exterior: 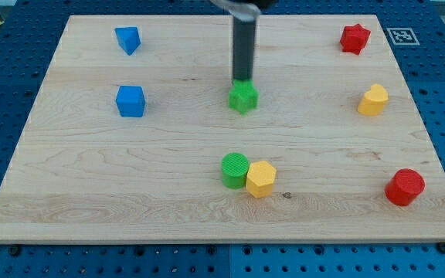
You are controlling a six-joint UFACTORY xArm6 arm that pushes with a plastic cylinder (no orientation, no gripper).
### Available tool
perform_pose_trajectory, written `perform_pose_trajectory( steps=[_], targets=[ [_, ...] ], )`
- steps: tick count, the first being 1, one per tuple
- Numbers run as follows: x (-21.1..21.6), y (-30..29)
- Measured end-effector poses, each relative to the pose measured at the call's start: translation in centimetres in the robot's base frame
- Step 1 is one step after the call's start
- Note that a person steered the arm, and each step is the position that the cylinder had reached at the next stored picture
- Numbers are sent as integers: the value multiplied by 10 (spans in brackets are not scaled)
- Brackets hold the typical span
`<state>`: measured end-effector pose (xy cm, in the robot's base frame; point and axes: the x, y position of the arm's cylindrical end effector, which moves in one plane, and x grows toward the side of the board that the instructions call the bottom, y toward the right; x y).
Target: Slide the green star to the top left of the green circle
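The green star [243, 98] lies near the middle of the wooden board, above the centre. My tip [242, 80] stands right at the star's upper edge, touching or nearly touching it. The green circle [235, 169] lies lower down, almost straight below the star, with a yellow hexagon block [259, 179] touching its right side. The star is above the circle and slightly to its right.
A blue triangular block [128, 38] sits at the top left and a blue cube [130, 101] below it. A red star [354, 38] is at the top right, a yellow block [374, 100] below it, and a red cylinder [404, 188] at the bottom right.
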<state>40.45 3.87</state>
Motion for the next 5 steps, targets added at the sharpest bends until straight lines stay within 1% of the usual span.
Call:
perform_pose_trajectory(
  steps=[1, 2, 3, 4, 5],
  targets=[
    [31, 6],
    [19, 2],
    [17, 12],
    [21, 37],
    [52, 29]
  ],
)
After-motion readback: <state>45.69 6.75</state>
